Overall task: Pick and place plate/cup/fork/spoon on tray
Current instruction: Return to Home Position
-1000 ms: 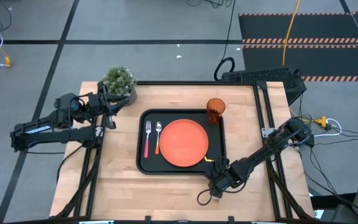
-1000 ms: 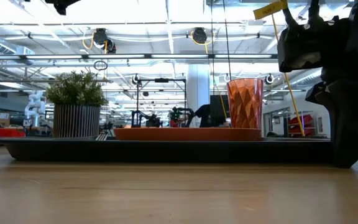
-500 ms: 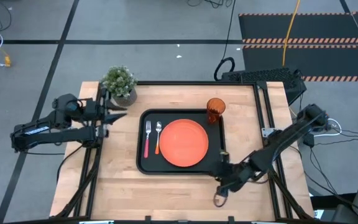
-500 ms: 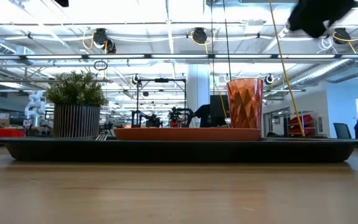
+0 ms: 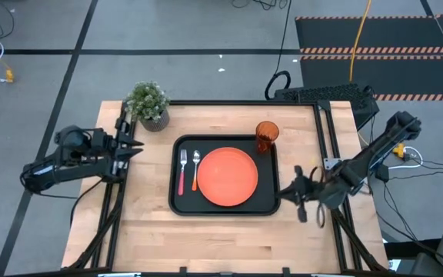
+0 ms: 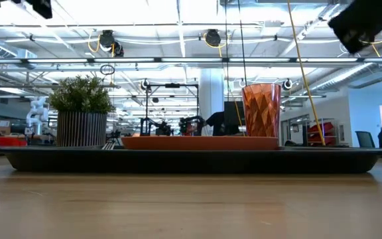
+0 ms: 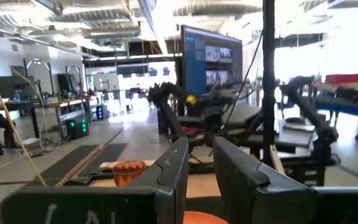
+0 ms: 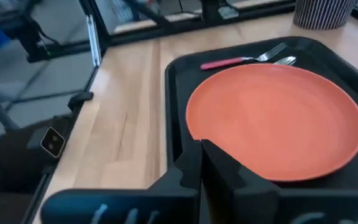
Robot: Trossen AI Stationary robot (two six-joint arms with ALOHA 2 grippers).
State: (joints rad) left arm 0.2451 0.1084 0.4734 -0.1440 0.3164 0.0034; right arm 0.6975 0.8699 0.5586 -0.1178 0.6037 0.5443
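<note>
Black rectangular tray point(image 5: 264, 202) mid-desk holds round orange plate point(image 5: 228, 176), amber plastic cup point(image 5: 267, 136), pink-handled fork point(image 5: 181, 171) and orange-handled spoon point(image 5: 195, 170). I read right gripper point(image 5: 289, 192) just right of it, jaws closed and empty. Left gripper point(image 5: 128, 145) sits farther left, jaws slightly parted.

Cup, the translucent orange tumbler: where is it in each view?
High view: translucent orange plastic cup on the black rectangular tray's top-right corner.
Low view: right of centre, behind the round orange plate.
Left wrist view: far off, partly hidden by the left gripper.
Right wrist view: not in it.
Shared landmark: the plate.
</note>
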